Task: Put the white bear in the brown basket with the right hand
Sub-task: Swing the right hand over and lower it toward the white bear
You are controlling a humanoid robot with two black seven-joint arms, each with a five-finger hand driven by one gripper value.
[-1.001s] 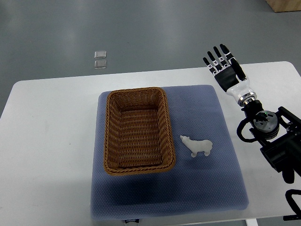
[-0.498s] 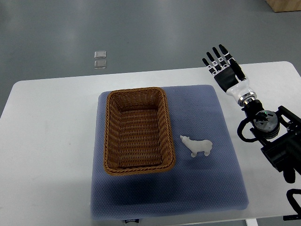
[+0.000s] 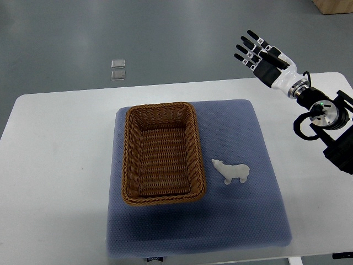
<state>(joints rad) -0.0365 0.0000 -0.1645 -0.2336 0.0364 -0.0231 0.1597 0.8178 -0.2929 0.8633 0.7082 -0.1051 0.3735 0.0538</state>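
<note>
White bear [image 3: 231,171] is lying on the blue mat [image 3: 242,221], beside the brown basket [image 3: 161,152]. Right hand [image 3: 265,61] is held far off, fingers [image 3: 246,48] spread wide, empty. The small bear could be knocked over or missed.

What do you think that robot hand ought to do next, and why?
Probably swing the open right hand down and toward the small white bear figure. The hand hangs high beyond the table's far edge, holding nothing, while the bear lies on the blue mat just right of the empty brown woven basket.
</note>
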